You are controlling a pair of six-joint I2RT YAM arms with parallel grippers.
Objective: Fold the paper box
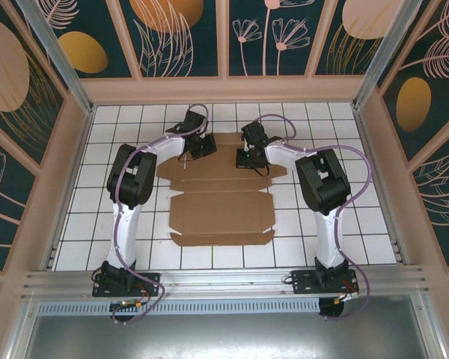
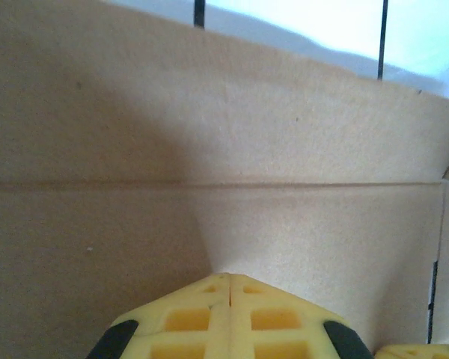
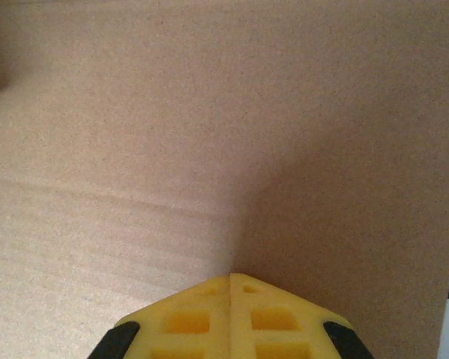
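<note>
Fingers [image 2: 187,318] of the left gripper [image 1: 202,146] are pressing together with nothing between them, tips touching the paper box [image 1: 221,213] near the middle of its far part. Near the middle of the box's far part, the right gripper [image 1: 244,158] is likewise keeping its fingers [image 3: 273,320] pressed together against the cardboard. The box is lying unfolded on the tiled table [image 1: 82,202].

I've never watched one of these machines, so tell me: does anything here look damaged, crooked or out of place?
Nothing stands out. The paper box lies unfolded and mostly flat on the white table, with no tear showing. The left gripper and the right gripper are shut, down at its far end.
</note>
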